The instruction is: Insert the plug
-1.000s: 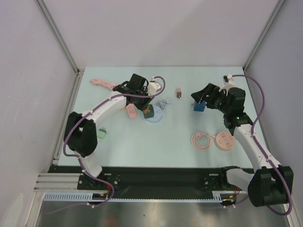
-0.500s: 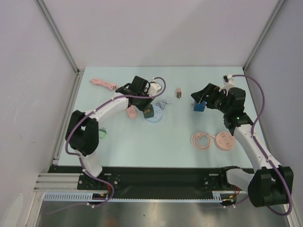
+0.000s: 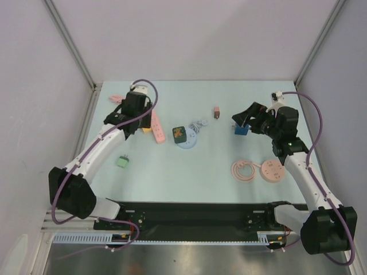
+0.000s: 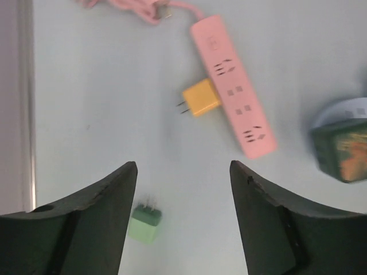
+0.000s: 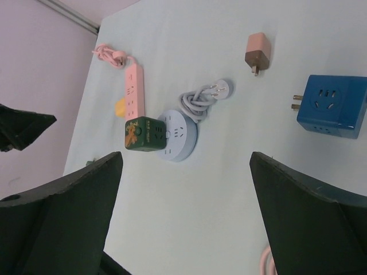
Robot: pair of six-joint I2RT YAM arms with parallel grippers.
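Left claw (image 4: 183, 172) hangs over the counter (image 4: 103, 114), fingers spread wide, nothing in them. The yellow plug (image 4: 199, 98) lies flat against the side of the pink power strip (image 4: 234, 86), prongs pointing away. Right claw (image 5: 186, 160) is spread apart too, empty

— How is the light?
— Bright and even, from above. The pale table (image 3: 200, 172) carries only faint, soft shadows under the arms.
— Glare?
— A dull sheen on the metal strip (image 3: 189, 260) at the bottom of the top view.
— Focus?
— The left wrist view is soft: the dark green cube (image 4: 344, 149) at its edge is smeared, but the fingers (image 4: 97, 223) of the left end effector (image 4: 183, 165) are sharp.
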